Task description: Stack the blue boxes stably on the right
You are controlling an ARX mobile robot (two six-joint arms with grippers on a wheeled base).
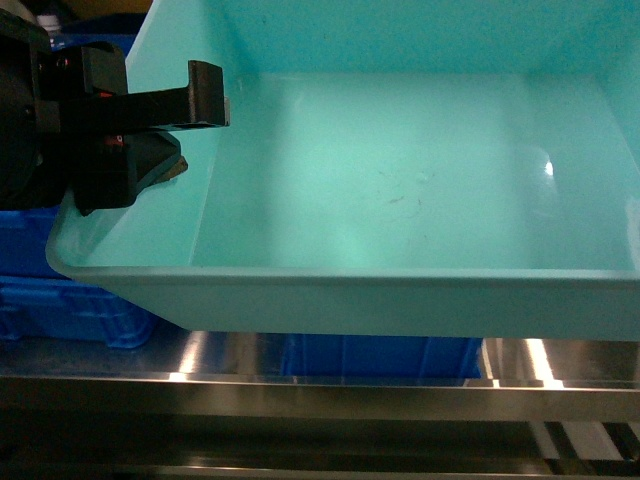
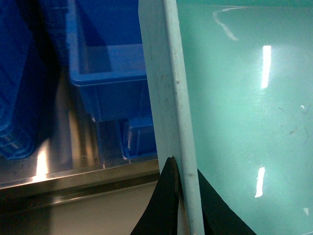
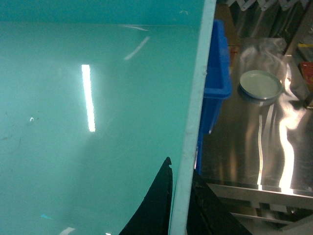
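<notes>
Grip check first: your left gripper [image 2: 180, 196] and right gripper [image 3: 177, 205] each have jaws closed across a side rim of the turquoise tub [image 1: 400, 200]. Its long axis spans 9 to 3 o'clock between them, above the stainless worktop [image 3: 244, 147].

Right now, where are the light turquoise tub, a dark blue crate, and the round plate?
Light turquoise plastic tub [image 1: 400, 190]: head view, inner floor.
Dark blue plastic crate [image 2: 105, 63]: left wrist view, inner wall.
Round pale plate [image 3: 260, 84]: right wrist view, plate centre.

Left gripper [image 2: 182, 196] — jaws clamped astride the turquoise tub's [image 1: 400, 200] left wall. Right gripper [image 3: 178, 196] — jaws clamped astride its right wall.
</notes>
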